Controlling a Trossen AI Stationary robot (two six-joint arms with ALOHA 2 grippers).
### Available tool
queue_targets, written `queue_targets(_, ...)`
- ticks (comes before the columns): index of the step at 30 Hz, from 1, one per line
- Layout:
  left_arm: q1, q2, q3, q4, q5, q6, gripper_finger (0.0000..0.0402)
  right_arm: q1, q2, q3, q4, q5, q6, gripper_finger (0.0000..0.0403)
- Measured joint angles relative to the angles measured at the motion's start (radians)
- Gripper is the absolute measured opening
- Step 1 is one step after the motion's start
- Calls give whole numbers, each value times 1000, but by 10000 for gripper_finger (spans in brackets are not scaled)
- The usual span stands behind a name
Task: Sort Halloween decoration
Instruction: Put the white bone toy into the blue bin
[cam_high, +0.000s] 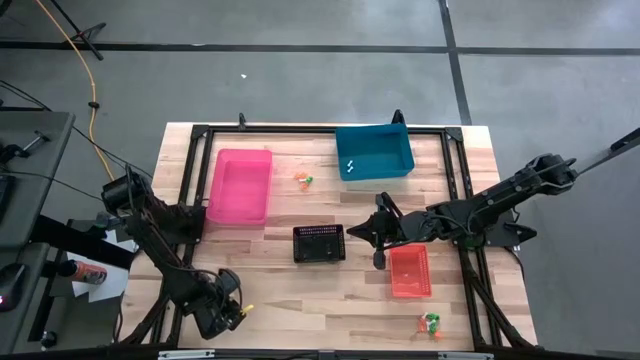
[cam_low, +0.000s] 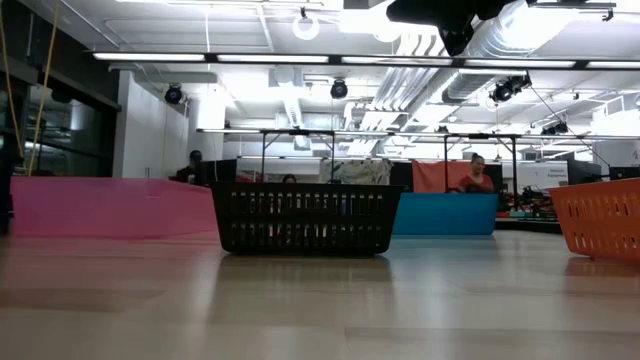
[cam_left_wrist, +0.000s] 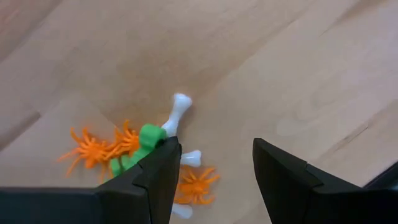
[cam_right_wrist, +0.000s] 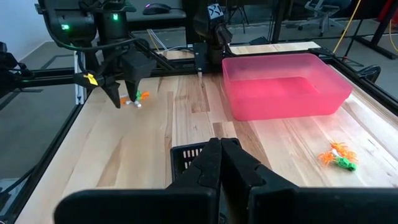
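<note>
We see the left gripper (cam_high: 232, 316) at the table's (cam_high: 300, 300) near-left corner, over a cluster of trinkets (cam_left_wrist: 140, 152). The basket (cam_high: 319, 243) sits mid-table, between two bins (cam_high: 240, 186) (cam_high: 410, 271); another bin (cam_high: 374, 153) lies behind.

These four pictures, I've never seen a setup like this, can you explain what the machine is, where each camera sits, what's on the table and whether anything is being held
It is a robot with two dark arms at a wooden table, each ending in a two-finger gripper. One camera looks straight down, one sits at table height, and one rides on each wrist.

On the table stand a pink bin, a blue bin, a black basket and a red basket. Small piles of tiny orange, green and white trinkets lie about.

The left gripper hovers open over one pile, at the table's near left corner. The right gripper is shut near the black basket. Neither holds anything.
</note>
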Motion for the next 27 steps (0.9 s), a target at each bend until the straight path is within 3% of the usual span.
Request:
queue_targets(12,1,-63,0,-23,-75,33,186,0,0,0,0,1,0,0)
queue_targets(27,4,-46,-1,-77,-77,112,186,0,1,0,0,-1,1,0)
